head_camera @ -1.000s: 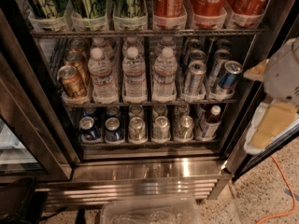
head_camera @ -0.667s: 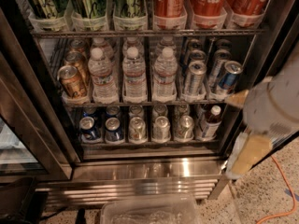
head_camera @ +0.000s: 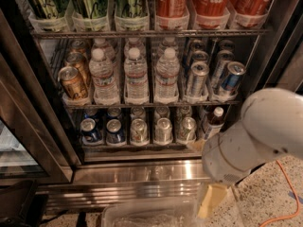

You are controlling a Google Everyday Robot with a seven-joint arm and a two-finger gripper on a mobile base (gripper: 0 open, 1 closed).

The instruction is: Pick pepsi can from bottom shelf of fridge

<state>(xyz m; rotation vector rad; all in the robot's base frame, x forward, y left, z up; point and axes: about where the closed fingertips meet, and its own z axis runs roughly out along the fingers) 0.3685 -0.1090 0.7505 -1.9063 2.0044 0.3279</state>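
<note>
Camera view: we judge this as the approach step, with nothing grasped. The gripper (head_camera: pixel 211 200) hangs low at the lower right under the white arm (head_camera: pixel 265 131). It is in front of the fridge (head_camera: pixel 142 174) sill, below and right of the bottom shelf (head_camera: pixel 142 146). It is open.

The pepsi can (head_camera: pixel 90 130) stands upright at the front of the leftmost lane on the bottom shelf, well apart from the gripper.

Next move, as we see it: move left and down, over the clear bin on the floor in front of the fridge.

Counts:
- Bottom shelf, front row: two pepsi cans, three silver cans, one dark bottle (head_camera: pixel 213 122). More stand behind; that count is unclear.
- Rack above: three water bottles (head_camera: pixel 136 77) in front, three gold cans (head_camera: pixel 72 82), two lanes of slim cans (head_camera: pixel 196 77).
- Top: three green containers (head_camera: pixel 87 4), three Coke containers (head_camera: pixel 208 1).
</note>
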